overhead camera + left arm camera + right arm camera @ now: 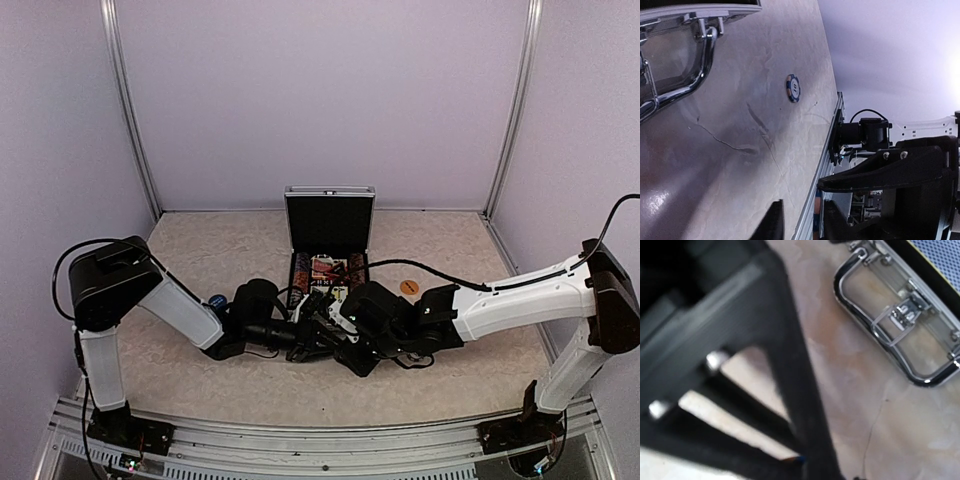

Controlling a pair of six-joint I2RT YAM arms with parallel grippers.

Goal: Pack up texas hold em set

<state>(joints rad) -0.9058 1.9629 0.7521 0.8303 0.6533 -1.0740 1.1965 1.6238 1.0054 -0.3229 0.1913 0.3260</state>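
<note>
Case (296, 272) sat open on the table (200, 250), mid-width & twd the back edge, lid (329, 218) upright, black lining showing. Card deck (326, 268) lay in the base w/ other bits too small to name. Chrome handle (875, 335) on the case front faced the near edge. Both arms reached in low & met just in front of that handle: left gripper (305, 338) from the left-edge side, right gripper (345, 322) from the right, v. close together, contact unclear. Left jaws: two dark fingertips (772, 222) showed in its wrist cam, w/ a gap between them. Right jaws: blurred black fingers (790, 390) filled the wrist cam, a blue speck at one tip; wide or gripping, couldn't tell. Striped chip (793, 88) lay flat on bare table, apart from the handle. Blue chip (217, 299) lay by the left forearm, nearer the left edge.
</note>
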